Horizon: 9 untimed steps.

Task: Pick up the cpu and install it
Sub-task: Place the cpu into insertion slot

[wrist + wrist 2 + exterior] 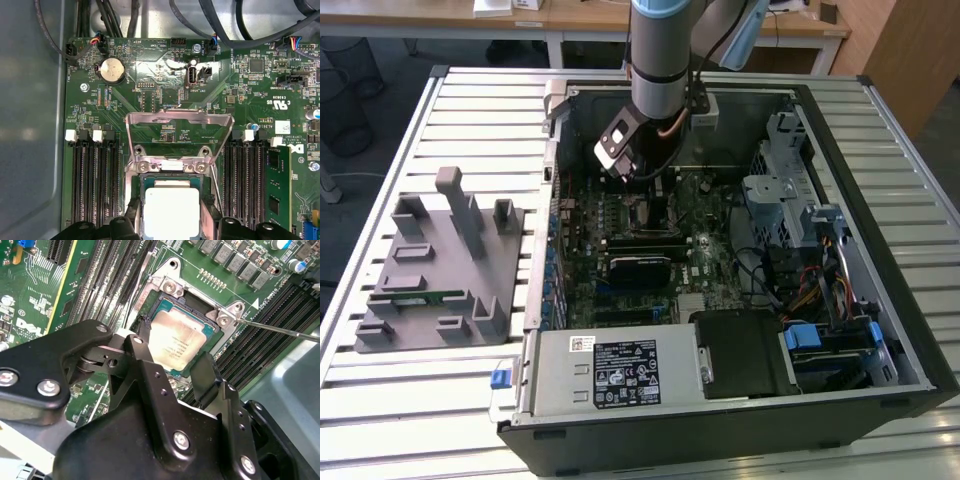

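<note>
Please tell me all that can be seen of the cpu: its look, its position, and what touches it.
The cpu is a small flat square chip with a pale silver-grey metal top, faint print on it and a thin rim. It lies flat within the black frame of the motherboard socket, whose metal load plate stands raised open. Memory slots run along both sides. The gripper straddles it closely; whether it clamps the chip cannot be told.

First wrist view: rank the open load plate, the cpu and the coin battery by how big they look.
1. load plate, largest
2. cpu, though its lower part is hidden
3. coin battery, clearly smallest
</note>
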Tool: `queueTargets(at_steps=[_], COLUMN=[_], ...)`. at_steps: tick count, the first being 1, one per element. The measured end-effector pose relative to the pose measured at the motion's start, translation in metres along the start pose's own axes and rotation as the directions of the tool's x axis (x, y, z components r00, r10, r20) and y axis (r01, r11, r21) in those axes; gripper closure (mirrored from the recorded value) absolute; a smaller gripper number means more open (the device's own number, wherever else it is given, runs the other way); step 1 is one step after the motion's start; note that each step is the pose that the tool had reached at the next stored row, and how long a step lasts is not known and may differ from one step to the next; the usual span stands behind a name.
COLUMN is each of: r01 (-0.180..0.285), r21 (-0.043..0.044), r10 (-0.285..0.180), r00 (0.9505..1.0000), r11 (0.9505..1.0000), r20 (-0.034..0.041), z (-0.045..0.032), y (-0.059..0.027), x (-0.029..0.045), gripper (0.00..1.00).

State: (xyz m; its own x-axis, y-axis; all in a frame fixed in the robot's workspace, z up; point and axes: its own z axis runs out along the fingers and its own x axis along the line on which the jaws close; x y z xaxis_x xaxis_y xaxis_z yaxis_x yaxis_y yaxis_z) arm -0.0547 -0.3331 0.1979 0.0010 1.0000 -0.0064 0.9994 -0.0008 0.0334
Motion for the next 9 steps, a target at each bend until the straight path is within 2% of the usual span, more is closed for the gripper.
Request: queueTargets(at_steps=[4,6,7,9], r01=[0.0,0.0,0.0,0.0], r21=[0.0,0.0001,0.0001,0.0001], r10=[0.0,0.0,0.0,0.0], r00=[1.0,1.0,1.0,1.0], r11=[1.0,1.0,1.0,1.0], r20=[-0.0001,-0.0001,-0.0001,-0.0002], z=[-0.002,-0.0031,-0.0037,-0.0048], y=[0.0001,0.0001,0.0001,0.0002], x=[0.0,0.0,0.0,0.0], gripper=[0.42,0.55,0.55,0.67])
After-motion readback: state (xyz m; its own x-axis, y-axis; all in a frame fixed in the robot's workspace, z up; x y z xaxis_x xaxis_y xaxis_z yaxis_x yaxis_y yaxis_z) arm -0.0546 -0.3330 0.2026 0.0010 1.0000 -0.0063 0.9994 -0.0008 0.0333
